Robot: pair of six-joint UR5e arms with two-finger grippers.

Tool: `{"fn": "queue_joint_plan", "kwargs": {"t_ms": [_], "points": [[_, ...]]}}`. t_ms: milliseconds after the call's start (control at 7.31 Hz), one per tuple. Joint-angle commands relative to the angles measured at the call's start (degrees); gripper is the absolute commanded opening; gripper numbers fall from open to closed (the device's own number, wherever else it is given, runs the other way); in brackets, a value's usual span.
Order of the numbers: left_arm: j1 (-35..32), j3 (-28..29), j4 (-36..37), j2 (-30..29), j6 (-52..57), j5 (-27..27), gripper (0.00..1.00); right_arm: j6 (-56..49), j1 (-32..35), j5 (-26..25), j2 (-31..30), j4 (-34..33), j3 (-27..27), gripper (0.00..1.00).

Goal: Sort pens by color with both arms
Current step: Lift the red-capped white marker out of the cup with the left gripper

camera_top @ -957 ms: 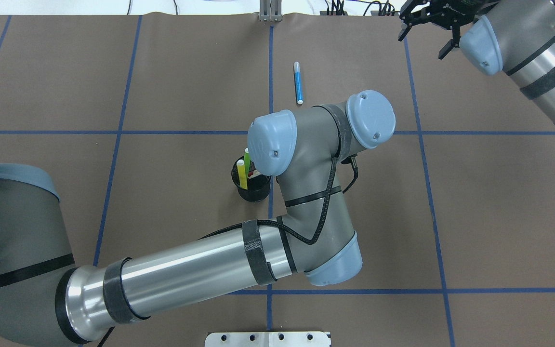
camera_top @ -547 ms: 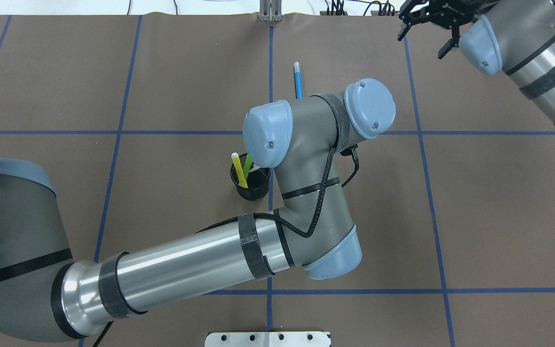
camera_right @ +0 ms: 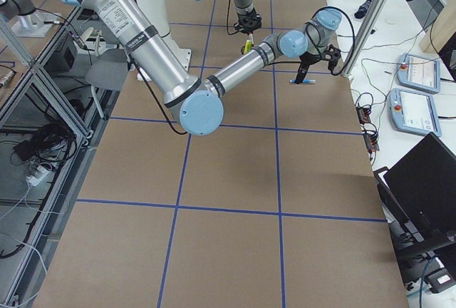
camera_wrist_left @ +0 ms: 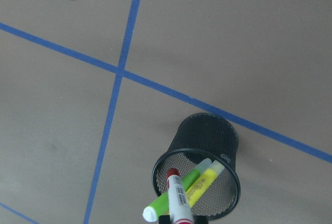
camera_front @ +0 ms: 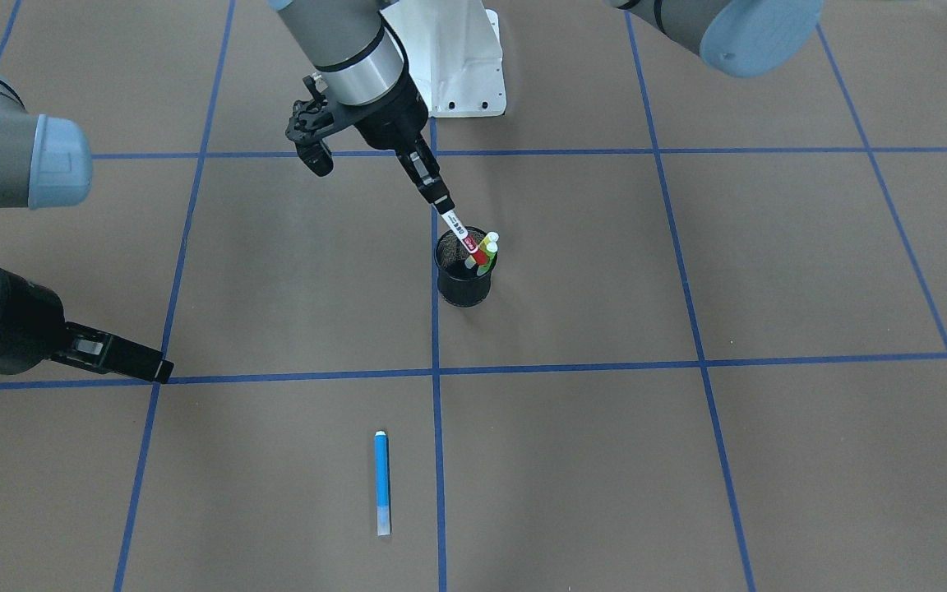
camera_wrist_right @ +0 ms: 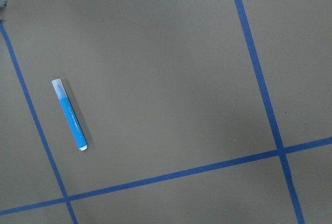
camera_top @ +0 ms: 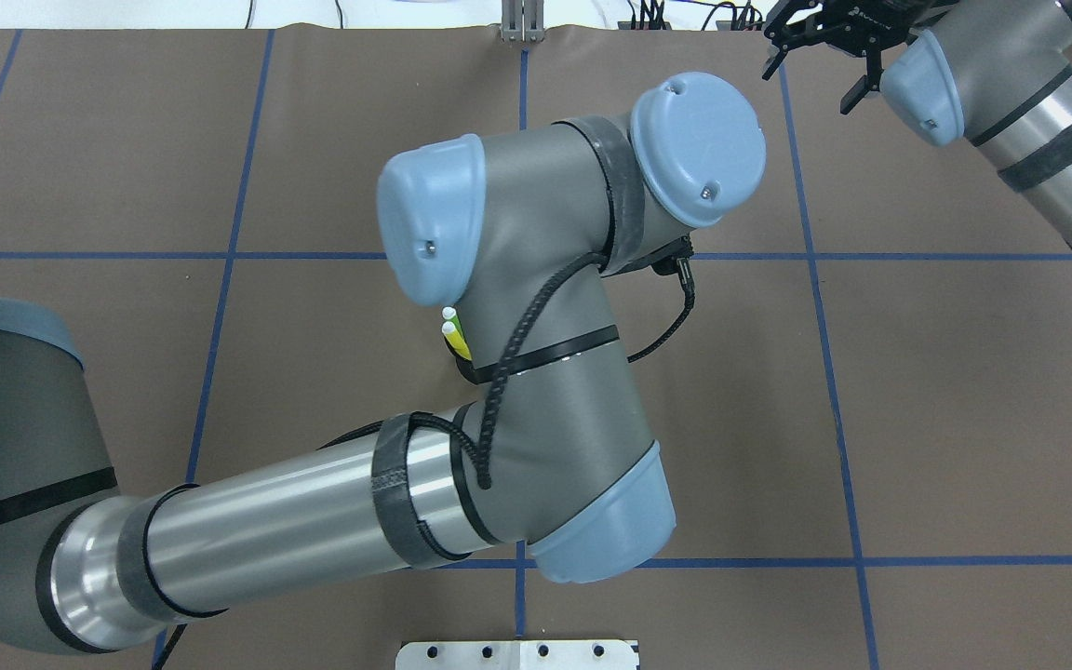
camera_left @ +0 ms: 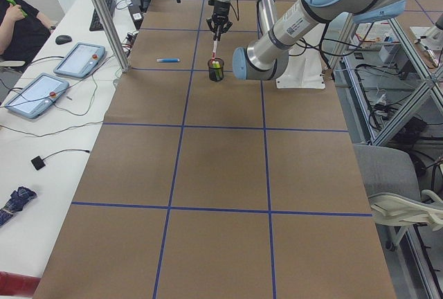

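**Item 1, left claw** (camera_front: 439, 200): the fingers are together, clamped on the upper end of the red-capped pen (camera_front: 459, 231). The left arm (camera_top: 536, 391) reaches over the middle of the table (camera_front: 687, 460). In the overhead view it covers most of the cup.

**Item 2, red-capped pen:** white body with a printed label, red at the lower end. It is held tilted, with the lower end inside the mouth of the mesh cup (camera_front: 461, 284), next to the two pens standing there.

**Item 3, green pen** (camera_wrist_left: 171, 197) **and yellow pen** (camera_wrist_left: 206, 180)**:** both lean in the cup side by side. Their pale upper ends rise above the rim.

**Item 4, mesh cup:** black and upright on the table, just beside one of the blue tape lines (camera_front: 687, 360) that divide the brown surface into squares.

**Item 5, blue pen** (camera_front: 381, 481)**:** it lies flat on the table by itself, well apart from the cup, on the operators' side. It is just beside a tape line and roughly parallel to it. The right wrist view also shows it flat on the brown surface.

**Item 6, right claw** (camera_top: 808, 79)**:** the fingers are spread apart. It hangs over the table, on the end of the right arm (camera_top: 1038, 121). It is well apart from both the blue pen and the cup.
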Motion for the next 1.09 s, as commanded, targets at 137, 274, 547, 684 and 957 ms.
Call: {"fn": "queue_joint_plan", "kwargs": {"t_ms": [137,274,547,684,957], "points": [[-2.37,-10.46,2.89,1.06,1.80,-2.01,0.00,-0.73,0.02,-0.27,0.20,0.13,0.01,1.00],[-4.65,-12.22,2.71,1.06,1.80,-3.33,0.00,-0.55,0.11,-0.36,0.11,0.13,0.01,1.00],[-7.64,-12.42,-5.75,3.85,1.36,-3.17,0.00,-0.55,0.11,-0.36,0.03,0.31,0.44,1.00],[-9.57,-12.16,-13.73,7.18,0.93,-3.17,0.00,-0.55,0.11,-0.36,-0.50,4.05,0.45,1.00],[-12.74,-9.54,-25.27,10.19,-6.07,-2.47,0.00,-0.11,0.02,-0.71,-1.99,9.96,0.18,1.00]]}}
